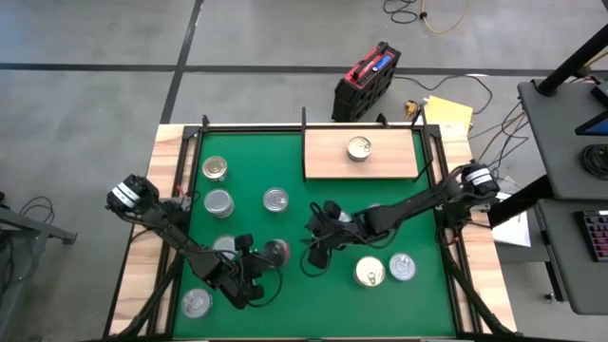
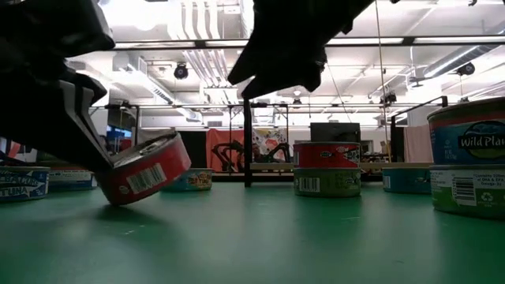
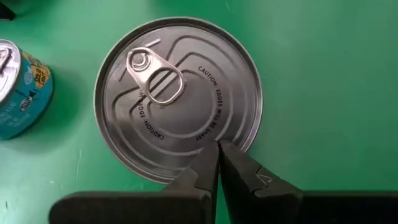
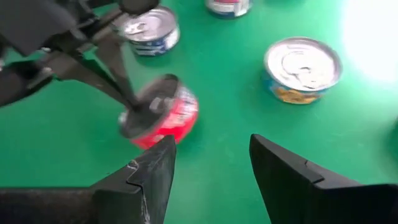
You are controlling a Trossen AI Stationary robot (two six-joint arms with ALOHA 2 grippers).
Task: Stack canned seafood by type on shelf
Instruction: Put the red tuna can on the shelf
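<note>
A red-sided can (image 2: 144, 171) sits tilted on the green mat (image 1: 304, 185), one edge lifted, with the left hand (image 3: 217, 149) pressing on its silvery pull-tab lid; the two fingers are pinched together, tips on the lid's rim. From above, this hand (image 1: 269, 255) lies toward the mat's front left, with the tilted can beside it. The right hand (image 4: 211, 155) hovers well above the mat near the centre, its fingers (image 4: 280, 168) spread apart and holding nothing, the red can in front of it. On the pale wooden shelf (image 1: 328, 157) at the back edge of the desk stands one gold-lidded can (image 1: 359, 147). Other cans remain scattered on the mat: three silvery-lidded ones (image 1: 218, 201) at left, one (image 1: 275, 199) near the middle, one (image 1: 196, 302) at the front left corner, and a gold-lidded can (image 1: 370, 273) touching a silver one (image 1: 402, 267) at front right. The level view shows a red can stacked on a green one (image 2: 327, 167) farther back.
</note>
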